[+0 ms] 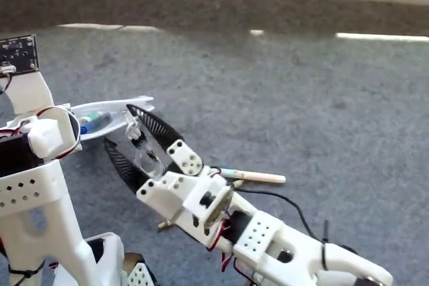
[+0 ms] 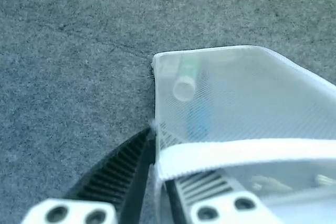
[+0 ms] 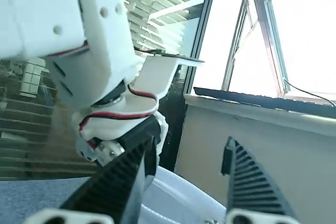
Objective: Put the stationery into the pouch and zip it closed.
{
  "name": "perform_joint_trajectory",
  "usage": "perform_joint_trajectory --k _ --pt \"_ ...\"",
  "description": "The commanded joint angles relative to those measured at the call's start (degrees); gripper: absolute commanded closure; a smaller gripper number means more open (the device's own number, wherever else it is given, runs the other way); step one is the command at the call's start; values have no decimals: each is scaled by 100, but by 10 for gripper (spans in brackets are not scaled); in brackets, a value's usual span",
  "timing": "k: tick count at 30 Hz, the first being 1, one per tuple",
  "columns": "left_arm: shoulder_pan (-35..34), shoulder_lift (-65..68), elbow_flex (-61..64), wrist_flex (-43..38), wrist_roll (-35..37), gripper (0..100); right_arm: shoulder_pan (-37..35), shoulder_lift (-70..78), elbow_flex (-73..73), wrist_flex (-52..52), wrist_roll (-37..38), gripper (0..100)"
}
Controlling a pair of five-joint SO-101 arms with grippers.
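The white mesh pouch hangs above the grey table at the left, and my left gripper is shut on its zipper edge. Through the mesh I see a marker with a white cap and blue and green parts; it shows as a blue spot from above. My right gripper is open right beside the pouch's free end, its black ribbed fingers spread wide with the pouch's white rim low between them. A pale pencil lies on the table by the right arm.
The left arm's white body stands at the left edge and looms close in the right wrist view as well. The right arm crosses the front of the table. Grey carpet-like surface stretches behind and to the right.
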Motion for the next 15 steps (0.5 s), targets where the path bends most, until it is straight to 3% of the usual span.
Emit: perform_joint_trajectory --k 1,8,15 --pt "-48 66 75 -70 26 993 251 -1042 -75 1684 -677 813" --pt "-48 66 75 -70 26 993 646 -2466 -462 4716 -1503 813" --pt "-48 66 127 -70 26 993 1007 -3204 -734 7002 -2136 813"
